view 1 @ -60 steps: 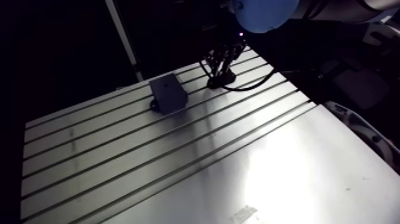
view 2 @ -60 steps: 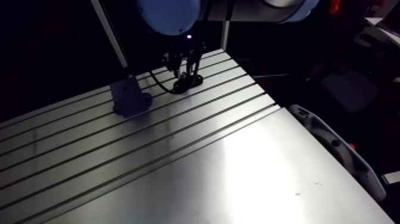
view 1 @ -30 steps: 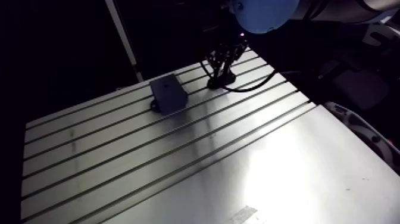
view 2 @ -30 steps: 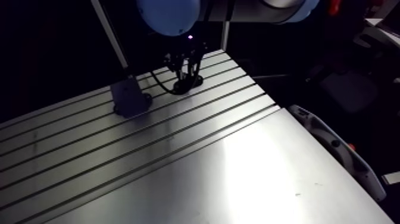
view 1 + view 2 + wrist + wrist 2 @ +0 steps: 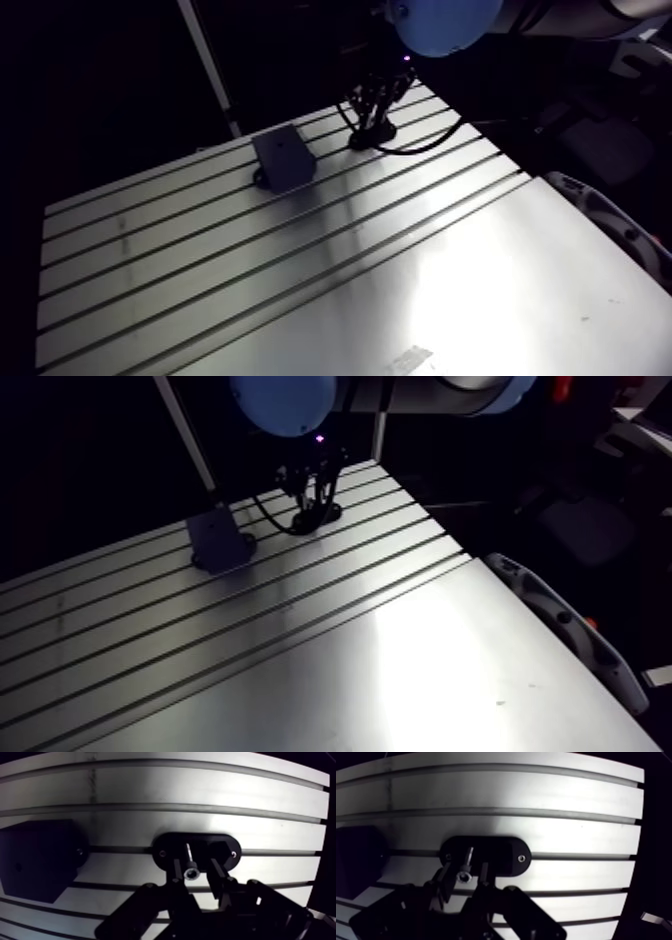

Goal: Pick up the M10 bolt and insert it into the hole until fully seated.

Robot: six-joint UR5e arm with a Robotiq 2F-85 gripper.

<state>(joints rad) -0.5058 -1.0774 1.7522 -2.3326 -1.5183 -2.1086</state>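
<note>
Dim room; strong glare on the worktop [image 5: 470, 300] toward 5 o'clock; its slots bow in the wrist view.

Light-blue rounded joint cap [image 5: 445, 22]; black angular fingers [image 5: 178, 872]; tiny violet indicator light [image 5: 319, 439].

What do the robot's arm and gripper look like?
The arm is pale grey, with a big round light-blue cap on its joint. The gripper is black, with two slim fingers on chunky black links. A tiny purple light glows near the wrist.
</note>
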